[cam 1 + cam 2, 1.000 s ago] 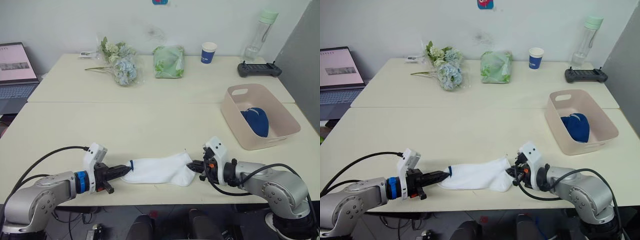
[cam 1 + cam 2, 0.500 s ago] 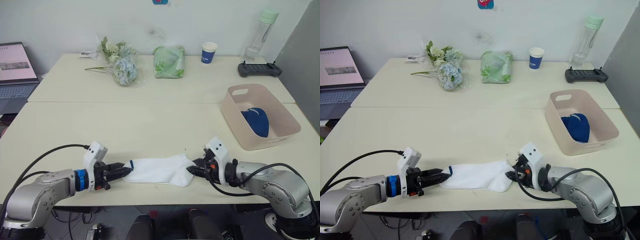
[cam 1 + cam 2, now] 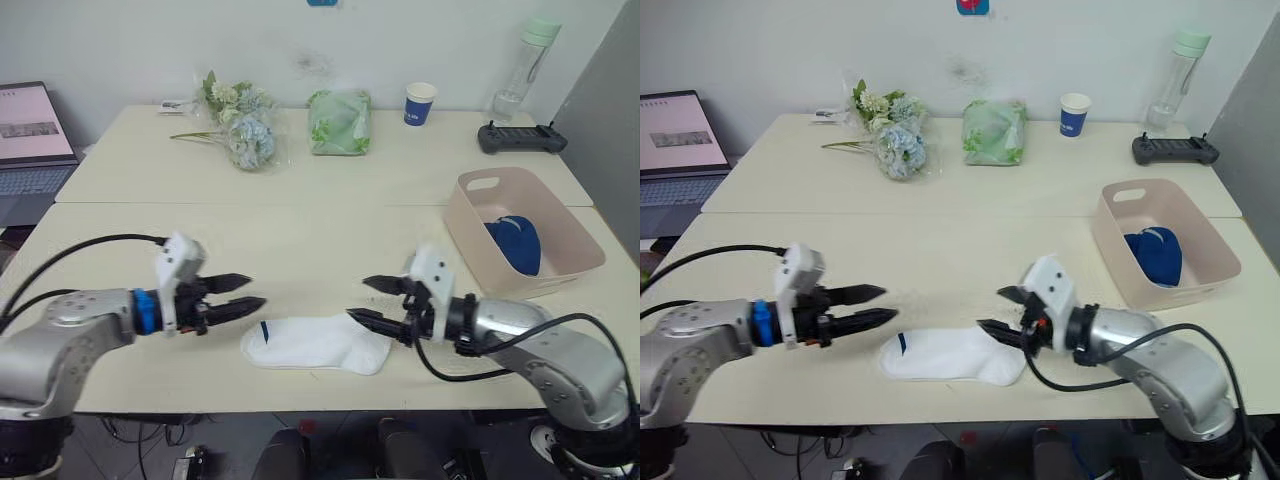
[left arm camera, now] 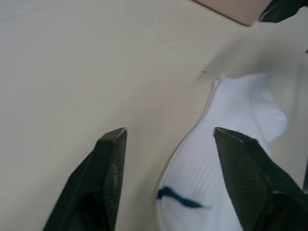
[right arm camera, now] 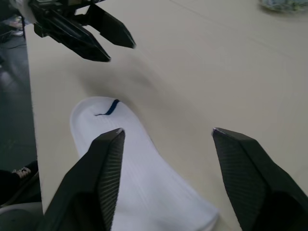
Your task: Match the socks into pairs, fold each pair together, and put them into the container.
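Note:
A white sock [image 3: 315, 345] with a small dark blue toe mark lies flat near the table's front edge; I cannot tell whether a second one lies under it. My left gripper [image 3: 257, 290] hovers open just left of and above its toe end, holding nothing. My right gripper [image 3: 357, 298] hangs open above the cuff end, also holding nothing. In the right wrist view the sock [image 5: 144, 183] lies below my open fingers, with the left gripper [image 5: 120, 52] beyond it. The pale pink container [image 3: 470, 215] stands at the right with a folded navy pair [image 3: 515, 245] inside.
Along the far side of the table are a laptop [image 3: 30, 130], a bunch of flowers [image 3: 235, 125], a green bag [image 3: 338, 122], a blue-and-white paper cup [image 3: 419, 103], a bottle [image 3: 520, 65] and a black controller [image 3: 520, 137].
Both grippers have let go of the white sock's ends, opened and lifted away from it. The sock now lies loose on the table.

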Motion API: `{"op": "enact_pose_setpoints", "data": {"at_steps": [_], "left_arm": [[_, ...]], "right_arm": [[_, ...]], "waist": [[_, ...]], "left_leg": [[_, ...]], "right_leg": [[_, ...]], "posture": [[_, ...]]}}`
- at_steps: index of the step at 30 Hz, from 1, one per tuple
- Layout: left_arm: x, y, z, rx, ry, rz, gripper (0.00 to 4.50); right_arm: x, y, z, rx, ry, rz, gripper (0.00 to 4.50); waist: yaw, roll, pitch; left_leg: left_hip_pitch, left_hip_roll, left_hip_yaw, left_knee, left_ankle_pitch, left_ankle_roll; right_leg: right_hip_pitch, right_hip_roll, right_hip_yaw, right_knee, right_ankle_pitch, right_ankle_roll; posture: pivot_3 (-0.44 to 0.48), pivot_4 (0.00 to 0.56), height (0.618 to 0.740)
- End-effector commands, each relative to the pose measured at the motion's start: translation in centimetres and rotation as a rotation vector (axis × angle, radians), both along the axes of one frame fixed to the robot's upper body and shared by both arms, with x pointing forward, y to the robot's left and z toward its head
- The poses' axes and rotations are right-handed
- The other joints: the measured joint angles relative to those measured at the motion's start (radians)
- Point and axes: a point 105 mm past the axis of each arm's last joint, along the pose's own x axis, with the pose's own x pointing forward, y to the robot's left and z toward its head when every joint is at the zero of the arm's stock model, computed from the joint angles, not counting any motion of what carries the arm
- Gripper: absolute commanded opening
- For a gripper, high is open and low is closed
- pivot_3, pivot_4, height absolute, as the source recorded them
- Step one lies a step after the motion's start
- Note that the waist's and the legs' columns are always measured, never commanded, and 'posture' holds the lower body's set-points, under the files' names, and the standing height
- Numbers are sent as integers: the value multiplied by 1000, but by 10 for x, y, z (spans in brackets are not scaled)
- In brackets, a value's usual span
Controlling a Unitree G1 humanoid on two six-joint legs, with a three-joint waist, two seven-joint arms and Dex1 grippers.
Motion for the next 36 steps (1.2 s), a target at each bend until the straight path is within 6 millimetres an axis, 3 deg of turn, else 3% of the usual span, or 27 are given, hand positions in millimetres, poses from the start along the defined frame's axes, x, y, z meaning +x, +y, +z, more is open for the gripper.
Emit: {"op": "enact_pose_setpoints", "data": {"at_steps": [1,6,10,13,16,19,20,23,26,29,32,36], "left_arm": [[-2,-24,-16,46,-16,-89,1679],[-4,-42,-46,86,50,-128,37],[-12,-40,-65,139,104,-130,37],[-13,-27,-79,196,140,-76,37],[-17,-6,-100,261,209,-1,37],[-21,0,-106,275,234,4,37],[-22,1,-106,273,234,4,37],[-20,-4,-100,239,203,-10,37],[-12,-24,-62,101,79,-74,37],[-9,-35,-38,54,27,-115,37],[-10,-34,-45,105,19,-136,37],[-4,-26,-71,185,25,-89,37]], "right_arm": [[3,19,-15,6,29,37,1758],[-1,33,-43,-22,123,63,0],[-3,30,-66,-65,172,38,0],[-12,24,-77,-114,171,43,0],[-21,3,-92,-190,178,5,0],[-20,-18,-92,-197,176,-45,0],[-21,-23,-89,-189,168,-53,0],[-23,-26,-77,-142,138,-43,0],[-27,-15,-48,-28,78,4,0],[-20,-6,-37,8,28,-9,0],[-7,4,-44,1,16,-49,0],[9,11,-62,-22,29,-127,0]], "waist": [[-1,0,0],[-1,0,0],[0,0,0],[0,0,0],[0,1,-3],[-2,2,-6],[-2,3,-7],[-2,4,-7],[-2,4,-7],[-1,3,-6],[-2,3,-6],[-1,3,-6]], "left_leg": [[0,0,0,0,0,0],[0,0,0,0,0,0],[0,0,0,0,0,0],[0,0,-1,0,0,0],[2,0,0,-1,0,0],[13,0,1,-5,0,0],[21,0,1,-9,0,1],[25,1,2,-10,0,1],[25,2,1,-10,0,1],[20,2,0,-9,0,1],[20,2,0,-9,0,0],[19,1,0,-10,0,0]], "right_leg": [[0,0,0,0,0,0],[0,1,0,1,1,-1],[0,1,0,1,1,-1],[0,1,0,1,1,-1],[1,1,0,1,1,-1],[11,1,1,-2,0,-1],[18,1,1,-4,0,-1],[21,1,1,-4,-4,3],[21,2,1,-3,-3,3],[17,2,0,-3,-1,-1],[17,2,0,-3,-1,-2],[16,2,0,-4,-1,-1]], "posture": [[0,150,740],[0,150,740],[0,150,740],[0,150,740],[0,150,740],[0,150,740],[0,150,740],[0,150,740],[0,150,740],[0,150,740],[0,150,740],[0,150,740]]}}
